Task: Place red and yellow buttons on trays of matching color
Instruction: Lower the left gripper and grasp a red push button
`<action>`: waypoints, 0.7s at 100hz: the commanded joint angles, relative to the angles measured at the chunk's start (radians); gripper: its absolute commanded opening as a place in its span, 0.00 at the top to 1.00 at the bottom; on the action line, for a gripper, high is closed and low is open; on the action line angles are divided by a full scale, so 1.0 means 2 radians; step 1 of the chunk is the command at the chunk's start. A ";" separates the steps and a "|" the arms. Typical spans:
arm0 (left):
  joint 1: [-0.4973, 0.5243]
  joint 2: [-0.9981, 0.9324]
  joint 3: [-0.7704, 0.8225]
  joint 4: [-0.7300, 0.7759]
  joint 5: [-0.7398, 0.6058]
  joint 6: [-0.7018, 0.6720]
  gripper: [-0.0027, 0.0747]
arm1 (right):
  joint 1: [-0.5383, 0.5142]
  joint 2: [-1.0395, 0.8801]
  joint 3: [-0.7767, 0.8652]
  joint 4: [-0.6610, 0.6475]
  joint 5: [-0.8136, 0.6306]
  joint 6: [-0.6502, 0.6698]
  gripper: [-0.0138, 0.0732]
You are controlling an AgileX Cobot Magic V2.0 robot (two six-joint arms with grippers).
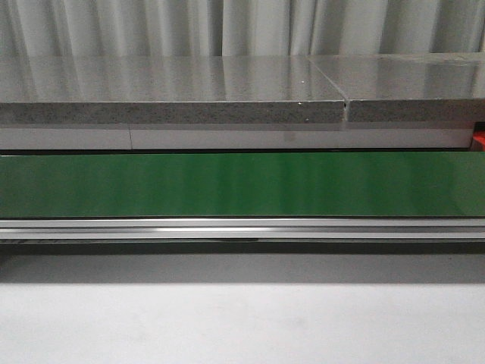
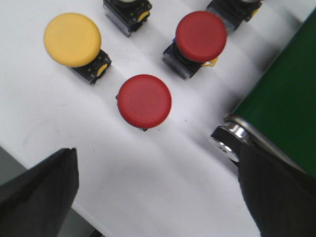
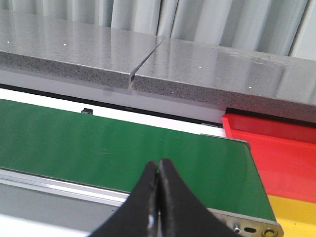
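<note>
From the front, a green conveyor belt [image 1: 242,184] runs across the whole width, with a grey speckled counter [image 1: 170,91] behind it and a pale table [image 1: 242,322] in front; neither arm shows in this view.

The left gripper [image 2: 153,197] hangs over a white surface with its two dark fingers [image 2: 37,190] spread wide and nothing between them. Past the fingers stands a red button [image 2: 144,100], cap up. Near it are a second red button [image 2: 201,36] and a yellow button [image 2: 72,40], both leaning on their dark bases; two more bases (caps cut off at the picture's edge) lie beyond, their colour not clear. The belt's end roller [image 2: 228,140] sits just beside this group.

The right gripper [image 3: 159,197] is held level in front of the belt, fingertips pressed together and empty. Beyond the belt's end lies the red tray [image 3: 276,153], with what looks like the yellow tray [image 3: 294,217] adjoining it.
</note>
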State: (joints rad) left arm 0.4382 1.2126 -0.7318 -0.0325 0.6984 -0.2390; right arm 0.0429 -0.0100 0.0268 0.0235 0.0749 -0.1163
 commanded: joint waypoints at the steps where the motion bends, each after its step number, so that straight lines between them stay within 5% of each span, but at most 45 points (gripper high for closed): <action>1: 0.002 0.018 -0.017 0.003 -0.037 -0.005 0.17 | 0.000 -0.007 -0.005 -0.004 -0.040 -0.002 0.92; 70: 0.026 0.117 -0.019 0.004 -0.115 -0.005 0.17 | 0.000 -0.007 -0.005 -0.004 -0.040 -0.002 0.92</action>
State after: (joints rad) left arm 0.4872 1.4681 -0.7421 -0.0218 0.5202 -0.2390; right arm 0.0429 -0.0100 0.0268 0.0235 0.0749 -0.1163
